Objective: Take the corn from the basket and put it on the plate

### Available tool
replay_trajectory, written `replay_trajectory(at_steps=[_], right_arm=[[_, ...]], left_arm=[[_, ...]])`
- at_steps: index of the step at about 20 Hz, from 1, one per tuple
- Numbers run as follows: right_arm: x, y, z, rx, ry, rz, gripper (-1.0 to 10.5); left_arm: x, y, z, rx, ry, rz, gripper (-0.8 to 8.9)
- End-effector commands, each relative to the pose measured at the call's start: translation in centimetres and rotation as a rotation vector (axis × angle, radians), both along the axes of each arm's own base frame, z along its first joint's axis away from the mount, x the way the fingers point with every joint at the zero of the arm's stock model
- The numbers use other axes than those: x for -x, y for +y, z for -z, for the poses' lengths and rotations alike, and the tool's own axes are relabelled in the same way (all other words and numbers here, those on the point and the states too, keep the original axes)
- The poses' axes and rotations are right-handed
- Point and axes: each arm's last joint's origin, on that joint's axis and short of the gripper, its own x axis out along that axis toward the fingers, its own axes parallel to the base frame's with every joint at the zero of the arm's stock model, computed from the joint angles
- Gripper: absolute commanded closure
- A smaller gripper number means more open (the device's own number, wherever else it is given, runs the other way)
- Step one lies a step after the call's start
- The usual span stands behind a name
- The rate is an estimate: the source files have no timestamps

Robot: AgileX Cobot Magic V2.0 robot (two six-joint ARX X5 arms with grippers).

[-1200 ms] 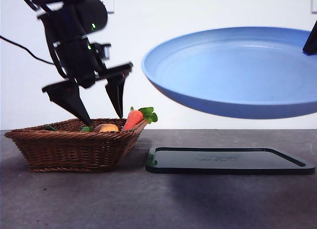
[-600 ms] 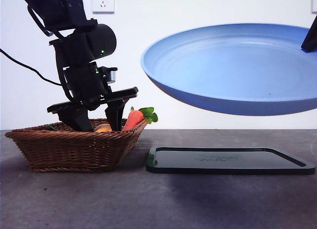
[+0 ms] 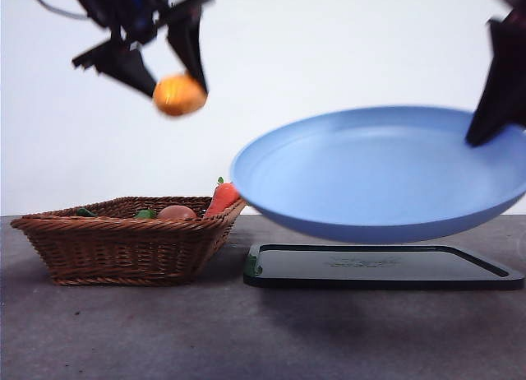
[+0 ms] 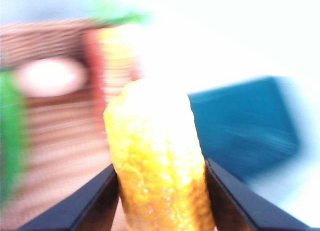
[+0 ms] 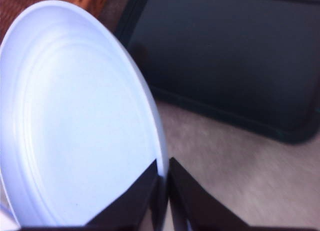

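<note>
White wall behind, dark grey tabletop in front. Left gripper is high in the air above the shallow square brown woven wicker basket, its two black jaws clamped on the long orange-yellow glossy corn cob; front view sees only the blunt end of the cob, blurred. Left wrist view: corn pinched between both jaws, ridged rows faintly visible, picture smeared. Corn is clear of the basket, well above its rim.

Inside the basket: small orange carrot with green leaves leaning on the far right corner, round orange-pink fruit beside it, green bits near the rim, too small to identify.

Right gripper grips the rim of the round shallow light-blue plastic plate, jaws closed on the edge with the rim between them. Plate hangs tilted in the air, above the flat black rectangular tray, not touching it. Right wrist view shows the plate close, with the tray below and the basket corner just beyond.

Tray lies flat on the table just right of the basket.
</note>
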Motion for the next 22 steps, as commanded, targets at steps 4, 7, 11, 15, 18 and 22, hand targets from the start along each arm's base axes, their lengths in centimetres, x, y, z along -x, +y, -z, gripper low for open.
replay_trajectory(at_steps=[4,7,11,15,18,22], right_arm=[[-3.8,1.3,2.1,-0.093,0.08,0.054,9.4],[-4.6,1.4,2.7,-0.139,0.11,0.058,9.4],[-4.8,1.5,2.6,-0.181,0.116,0.049,9.4],[-4.8,1.6,2.6,-0.189,0.12,0.042,9.4],[-4.7,1.6,2.6,-0.202,0.126,0.029,9.4],[-4.7,1.6,2.6,-0.208,0.129,0.023,9.4]], left_arm=[[3.6,-5.4,-0.1,0.007,0.012,0.309,5.97],[4.9,-8.7,1.5,-0.042,0.005,0.45,5.97],[5.2,-12.1,5.2,-0.133,0.044,0.587,5.97],[5.1,-13.9,8.4,-0.188,0.099,0.646,5.95],[5.1,-14.4,9.4,-0.213,0.113,0.651,5.63],[5.3,-14.5,9.5,-0.271,0.092,0.63,4.42]])
